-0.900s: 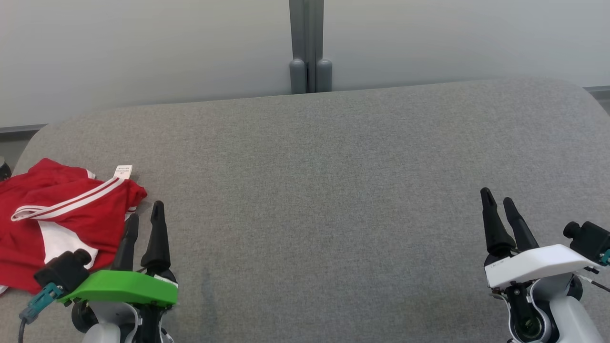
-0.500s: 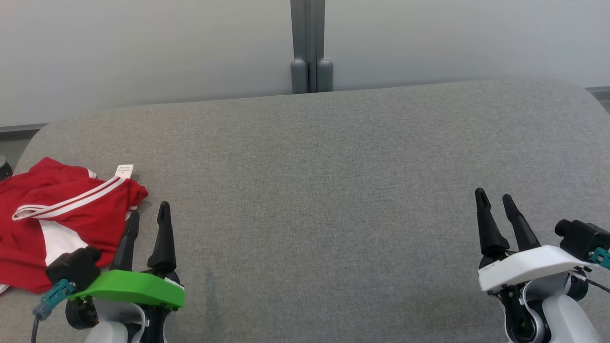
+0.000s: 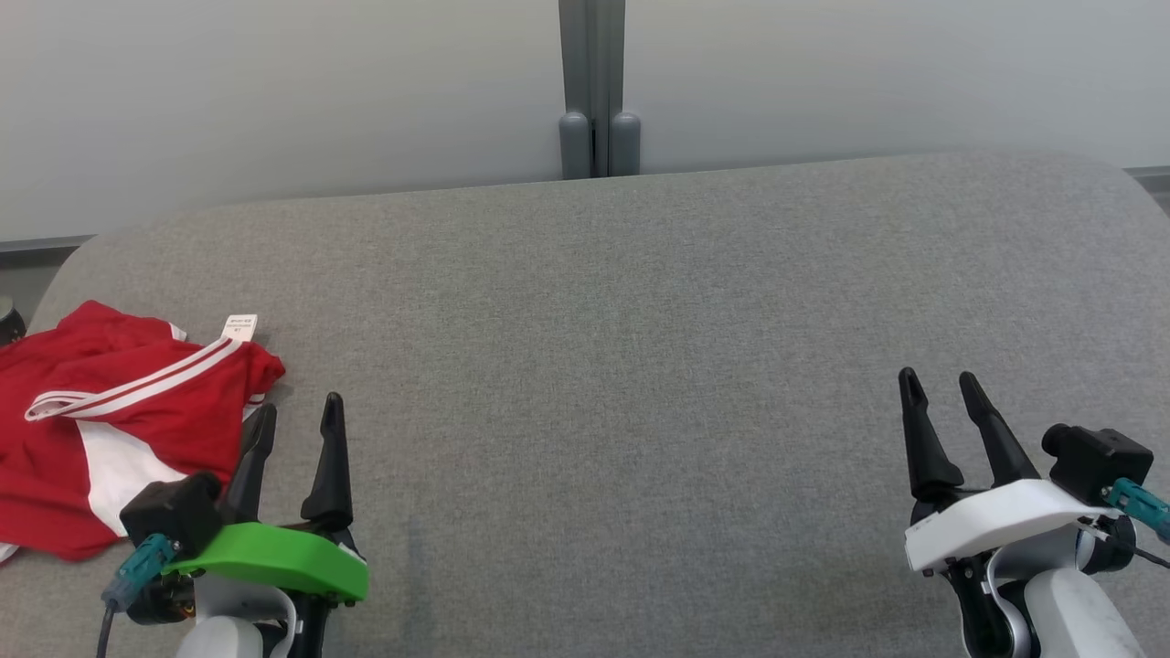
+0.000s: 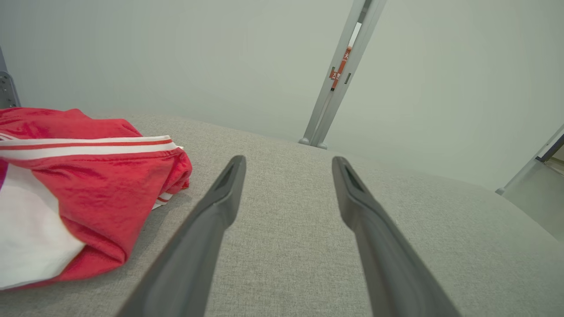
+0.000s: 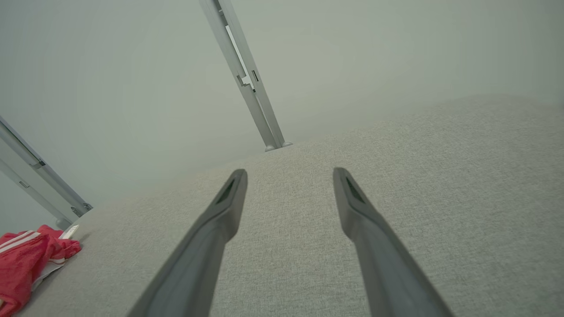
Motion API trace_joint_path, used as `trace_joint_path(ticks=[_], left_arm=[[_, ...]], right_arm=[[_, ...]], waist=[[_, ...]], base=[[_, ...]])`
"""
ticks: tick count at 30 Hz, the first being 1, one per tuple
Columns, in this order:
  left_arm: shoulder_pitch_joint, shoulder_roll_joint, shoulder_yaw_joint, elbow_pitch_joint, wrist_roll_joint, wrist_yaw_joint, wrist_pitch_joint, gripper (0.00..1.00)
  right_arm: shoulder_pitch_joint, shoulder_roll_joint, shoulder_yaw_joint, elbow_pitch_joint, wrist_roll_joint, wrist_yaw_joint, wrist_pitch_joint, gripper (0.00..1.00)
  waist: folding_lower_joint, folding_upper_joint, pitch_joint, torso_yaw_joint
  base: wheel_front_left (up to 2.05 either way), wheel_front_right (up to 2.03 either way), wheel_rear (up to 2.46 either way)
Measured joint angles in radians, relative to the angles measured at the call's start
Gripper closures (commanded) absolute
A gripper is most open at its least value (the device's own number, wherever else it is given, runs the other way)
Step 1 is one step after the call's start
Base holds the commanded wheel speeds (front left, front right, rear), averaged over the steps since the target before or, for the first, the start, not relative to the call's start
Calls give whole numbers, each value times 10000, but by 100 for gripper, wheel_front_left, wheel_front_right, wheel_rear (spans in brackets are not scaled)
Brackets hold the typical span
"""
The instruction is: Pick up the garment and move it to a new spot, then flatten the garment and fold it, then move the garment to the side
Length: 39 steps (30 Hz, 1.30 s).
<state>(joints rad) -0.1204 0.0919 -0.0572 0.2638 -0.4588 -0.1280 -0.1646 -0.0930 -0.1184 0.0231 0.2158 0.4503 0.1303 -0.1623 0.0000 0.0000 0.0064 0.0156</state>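
Two grippers gaped empty in the head view: left gripper [image 3: 300, 407] just beside the crumpled garment [image 3: 174, 416] at far left, right gripper [image 3: 937, 377] well apart. The left wrist view showed the garment untouched; the right wrist view showed it distant. Every step apparently remained.

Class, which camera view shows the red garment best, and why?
The head view: the red garment shows almost whole, crumpled, seen from above. The left wrist view has it close but cut off; the right wrist view catches a small part at lower left.
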Motion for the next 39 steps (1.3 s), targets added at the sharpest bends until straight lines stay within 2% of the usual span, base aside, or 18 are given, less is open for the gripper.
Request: trace_joint_path(ticks=[23, 39], left_arm=[[-92, 27, -105, 343, 2132, -10, -497, 0], [-92, -67, 63, 600, 2961, -12, -826, 0]], right_arm=[[-41, -13, 224, 328, -1935, 2, -508, 0], [52, 140, 192, 384, -2688, 2, -825, 0]], waist=[[0, 0, 7, 85], [0, 0, 24, 90]], base=[[0, 0, 0], [0, 0, 0]])
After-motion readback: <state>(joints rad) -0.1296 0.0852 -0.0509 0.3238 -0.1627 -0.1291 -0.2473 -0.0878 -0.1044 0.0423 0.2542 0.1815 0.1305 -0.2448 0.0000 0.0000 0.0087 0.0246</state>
